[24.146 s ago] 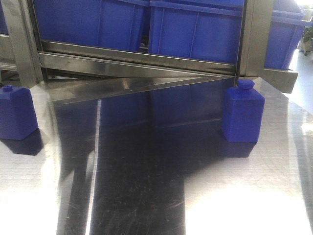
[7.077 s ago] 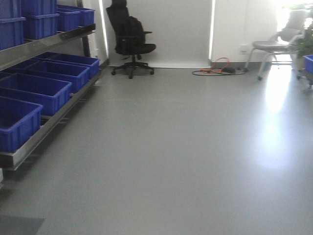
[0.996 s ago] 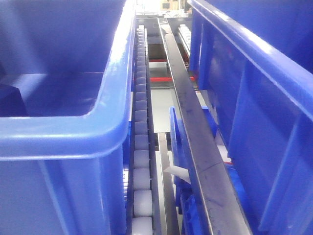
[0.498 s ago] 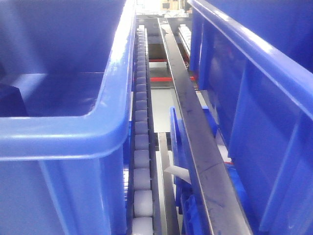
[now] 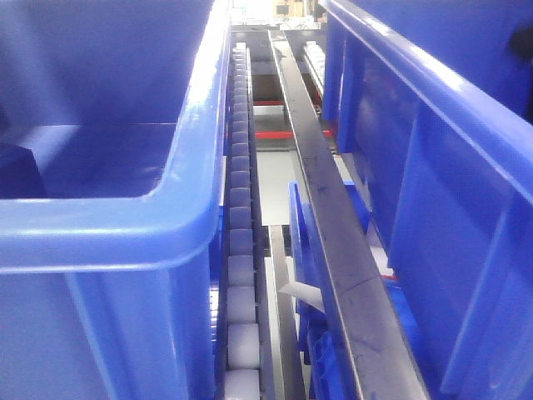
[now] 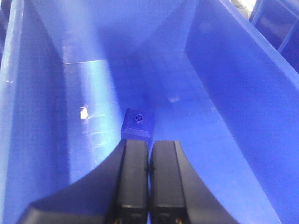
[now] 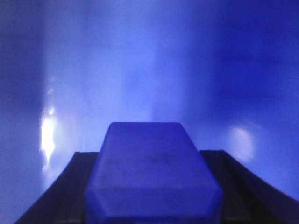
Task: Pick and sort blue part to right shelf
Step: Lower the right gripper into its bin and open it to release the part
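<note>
In the right wrist view a blue part (image 7: 152, 179) fills the lower middle, and my right gripper (image 7: 149, 153) is shut on it, black fingers (image 7: 67, 186) showing on both sides against a blue bin wall. In the left wrist view my left gripper (image 6: 149, 142) is shut with nothing between its fingers, hanging inside a blue bin (image 6: 224, 93). Another blue part (image 6: 137, 122) stands on that bin's floor just beyond the fingertips, knob up. The right shelf is where the big blue bin on the right of the front view stands.
Two big blue bins flank the front view, one on the left (image 5: 125, 225) and one on the right (image 5: 433, 167), with the narrow roller gap between them. A lower tier with more blue plastic (image 5: 321, 350) lies beneath. A dark shape (image 5: 523, 37) is at the top right edge.
A dark shape has come into the front view at the top right edge, above the right bin. The bins and rails stand as before.
</note>
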